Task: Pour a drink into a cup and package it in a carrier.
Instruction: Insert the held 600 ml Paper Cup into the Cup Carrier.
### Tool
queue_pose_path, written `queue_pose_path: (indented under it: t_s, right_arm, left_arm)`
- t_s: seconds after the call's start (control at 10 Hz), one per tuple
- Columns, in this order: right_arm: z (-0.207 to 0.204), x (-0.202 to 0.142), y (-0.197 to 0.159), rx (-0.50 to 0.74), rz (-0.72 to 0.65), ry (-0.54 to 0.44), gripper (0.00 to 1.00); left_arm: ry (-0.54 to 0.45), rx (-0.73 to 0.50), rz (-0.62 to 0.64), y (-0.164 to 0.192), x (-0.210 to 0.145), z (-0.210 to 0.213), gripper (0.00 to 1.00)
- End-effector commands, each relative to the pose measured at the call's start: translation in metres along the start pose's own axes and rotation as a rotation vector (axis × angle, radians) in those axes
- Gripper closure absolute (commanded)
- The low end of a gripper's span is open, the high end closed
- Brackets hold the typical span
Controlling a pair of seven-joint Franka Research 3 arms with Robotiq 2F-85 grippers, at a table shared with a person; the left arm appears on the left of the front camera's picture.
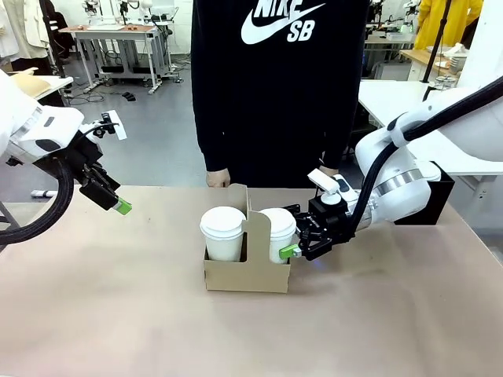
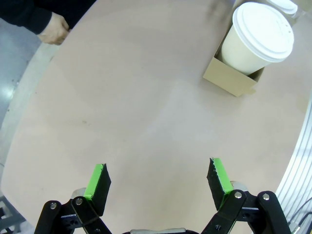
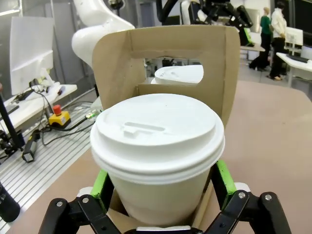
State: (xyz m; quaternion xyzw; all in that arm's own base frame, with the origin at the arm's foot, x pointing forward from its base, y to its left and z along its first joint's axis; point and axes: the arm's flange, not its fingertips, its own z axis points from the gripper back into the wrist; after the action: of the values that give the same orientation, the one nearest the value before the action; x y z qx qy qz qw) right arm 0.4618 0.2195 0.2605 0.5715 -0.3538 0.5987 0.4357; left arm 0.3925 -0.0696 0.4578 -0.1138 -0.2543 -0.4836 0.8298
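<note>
A tan cardboard carrier (image 1: pixel 247 276) stands mid-table with two lidded white cups in its slots, one on each side of the upright handle panel (image 3: pixel 117 63). My right gripper (image 1: pixel 292 236) reaches in from the right and is open, its green pads (image 3: pixel 222 181) flanking the cup (image 1: pixel 277 229) (image 3: pixel 156 141) in the right slot with a slim gap on each side. The other lidded cup (image 1: pixel 222 232) (image 2: pixel 256 41) sits in the left slot. My left gripper (image 1: pixel 114 192) (image 2: pixel 158 178) hovers open and empty above the table's left side. Both drink cups are in view.
A person in a black top (image 1: pixel 275 94) stands at the far edge with a hand (image 1: pixel 218 179) (image 2: pixel 53 29) on the table rim. A black box (image 1: pixel 442 196) sits behind my right arm. The brown tabletop (image 1: pixel 118 314) is bare to the left and in front.
</note>
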Motion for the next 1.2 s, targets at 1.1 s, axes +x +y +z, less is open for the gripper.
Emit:
queue_pose_path:
  t_s: [1.1]
  right_arm:
    - [0.162,0.103,0.14,-0.828,-0.525,0.338,0.0]
  left_arm:
    - [-0.009,-0.011,0.012,-0.001,0.001,0.001,0.0]
